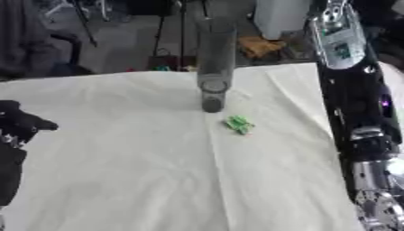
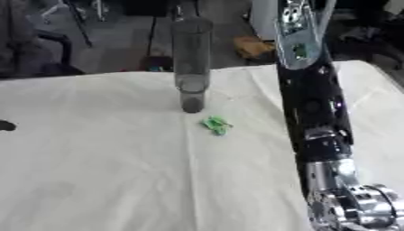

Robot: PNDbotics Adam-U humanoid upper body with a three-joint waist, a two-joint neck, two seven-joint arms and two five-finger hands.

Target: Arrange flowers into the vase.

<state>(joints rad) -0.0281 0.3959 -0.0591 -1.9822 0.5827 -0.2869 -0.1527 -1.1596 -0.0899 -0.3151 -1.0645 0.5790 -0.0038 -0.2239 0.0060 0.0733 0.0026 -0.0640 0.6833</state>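
Note:
A tall clear glass vase (image 1: pixel 214 67) stands upright on the white cloth (image 1: pixel 142 162), near the far middle of the table. I see nothing inside it. A small green scrap (image 1: pixel 239 124) lies on the cloth just in front of the vase, slightly to its right. My left hand (image 1: pixel 17 125) shows as a black shape at the left edge, low over the cloth and well away from the vase. My right arm (image 2: pixel 312 113) rises from the lower right to the top edge, right of the vase. Its hand lies beyond the top of both views.
The cloth covers the whole table, with a crease running from the vase toward me. Beyond the far edge are a tripod's legs (image 1: pixel 170 31), a white box (image 1: pixel 276 16) and an orange-brown thing (image 1: pixel 259 46) on the floor.

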